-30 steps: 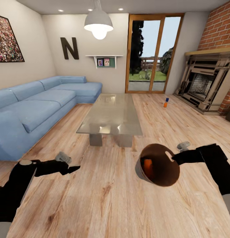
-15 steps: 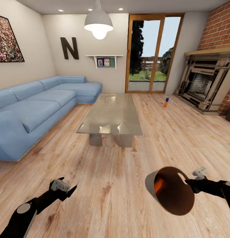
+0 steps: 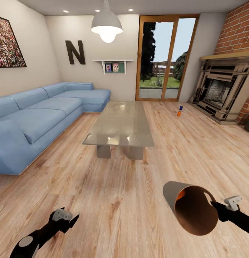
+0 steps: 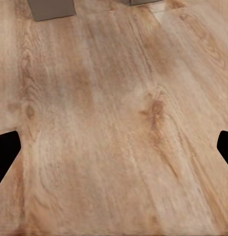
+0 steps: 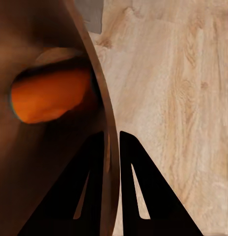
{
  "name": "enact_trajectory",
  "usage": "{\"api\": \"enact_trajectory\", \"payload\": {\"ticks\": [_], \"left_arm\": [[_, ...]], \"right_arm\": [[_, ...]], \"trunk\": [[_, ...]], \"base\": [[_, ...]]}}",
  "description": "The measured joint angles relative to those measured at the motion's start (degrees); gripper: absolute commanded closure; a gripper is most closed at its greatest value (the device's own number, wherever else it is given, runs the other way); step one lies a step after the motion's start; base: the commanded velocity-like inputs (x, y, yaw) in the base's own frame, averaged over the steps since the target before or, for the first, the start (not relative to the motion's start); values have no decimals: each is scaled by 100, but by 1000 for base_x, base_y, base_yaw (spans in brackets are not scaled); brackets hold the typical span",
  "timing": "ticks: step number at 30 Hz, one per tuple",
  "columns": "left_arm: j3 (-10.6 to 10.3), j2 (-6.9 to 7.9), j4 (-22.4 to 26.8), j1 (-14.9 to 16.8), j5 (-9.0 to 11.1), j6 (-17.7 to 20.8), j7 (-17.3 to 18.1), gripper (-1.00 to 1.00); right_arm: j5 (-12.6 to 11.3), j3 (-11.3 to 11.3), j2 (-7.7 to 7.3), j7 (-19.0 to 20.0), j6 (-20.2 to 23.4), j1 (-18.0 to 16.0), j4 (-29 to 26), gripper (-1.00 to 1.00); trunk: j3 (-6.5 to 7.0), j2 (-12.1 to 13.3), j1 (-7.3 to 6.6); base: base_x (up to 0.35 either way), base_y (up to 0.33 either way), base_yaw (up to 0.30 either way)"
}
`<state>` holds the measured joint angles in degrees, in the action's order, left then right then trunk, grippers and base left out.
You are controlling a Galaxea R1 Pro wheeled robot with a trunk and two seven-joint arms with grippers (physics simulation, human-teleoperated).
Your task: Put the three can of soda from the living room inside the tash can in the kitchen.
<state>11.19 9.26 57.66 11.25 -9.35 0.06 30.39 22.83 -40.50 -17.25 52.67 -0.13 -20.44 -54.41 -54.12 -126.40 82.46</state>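
The trash can (image 3: pixel 171 193) hangs tilted on its side low at the right, its brown inside facing me. My right gripper (image 3: pixel 214 205) is shut on its rim, the fingers (image 5: pixel 131 172) pinching the wall (image 5: pixel 101 123) from both sides. One orange soda can (image 3: pixel 180 195) lies inside it, also seen as an orange can (image 5: pixel 50 96) in the right wrist view. Far off on the floor by the fireplace stand an orange can (image 3: pixel 179 113) and a dark blue can (image 3: pixel 180 108). My left gripper (image 3: pixel 69 219) is open over bare floor, holding nothing, its fingertips (image 4: pixel 6 152) spread wide.
A glass-topped low table (image 3: pixel 119 123) stands mid-room with a light-blue corner sofa (image 3: pixel 38 118) to its left. The dark fireplace (image 3: pixel 221 93) on brick fills the right wall, and a glass door (image 3: pixel 164 57) is at the back. Wood floor (image 3: pixel 121 200) lies between me and the table.
Both arms have dropped lower and drawn back towards me. The trash can went down and to the right with the right gripper and tipped further onto its side.
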Motion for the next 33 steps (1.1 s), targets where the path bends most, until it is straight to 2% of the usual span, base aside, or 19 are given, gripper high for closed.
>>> {"api": "enact_trajectory", "payload": {"ticks": [1, 3, 5, 7, 12, 16, 23, 29, 33], "left_arm": [[3, -10, -92, 8, 5, -56, -102, -100], [2, -32, -169, 15, 9, -99, -280, -100], [-8, -97, -264, 21, 16, -151, -710, -100], [-14, -146, -307, 24, 3, -171, -940, -100], [-27, -268, -511, 50, -11, -173, -1231, -100], [-31, -330, -579, 67, 6, -184, -1566, -100], [-38, -342, -595, 68, 6, -191, -1651, -100], [-38, -346, -597, 70, -12, -185, -1690, -100], [-38, -348, -597, 69, -37, -189, -1708, -100]], "right_arm": [[-4, -236, 0, -8, -301, 3, 166, 100], [-11, -473, 2, 6, -675, 6, 358, 100], [10, -813, 5, -7, -1160, 8, 633, 100], [-4, -926, 13, 2, -1360, 9, 730, 100], [-4, -1025, 22, -19, -1507, 9, 817, 100], [26, -1040, 123, -12, -1546, 11, 833, 100], [-6, -1070, 157, -20, -1522, 9, 834, 100], [-9, -1072, 164, -17, -1530, 9, 828, 100], [11, -1071, 225, -15, -1535, 10, 827, 100]], "trunk": [[0, 0, 0], [0, 0, 0], [0, 0, 0], [0, 0, 0], [0, 0, 0], [11, 0, 0], [44, 0, 0], [50, 0, 0], [50, 0, 0]], "base": [[0, 0, 0], [0, -19, 0], [0, -130, 0], [0, -208, 0], [28, -279, 0], [101, -305, -72], [187, -275, -172], [264, -216, -24], [270, -211, -1]]}}
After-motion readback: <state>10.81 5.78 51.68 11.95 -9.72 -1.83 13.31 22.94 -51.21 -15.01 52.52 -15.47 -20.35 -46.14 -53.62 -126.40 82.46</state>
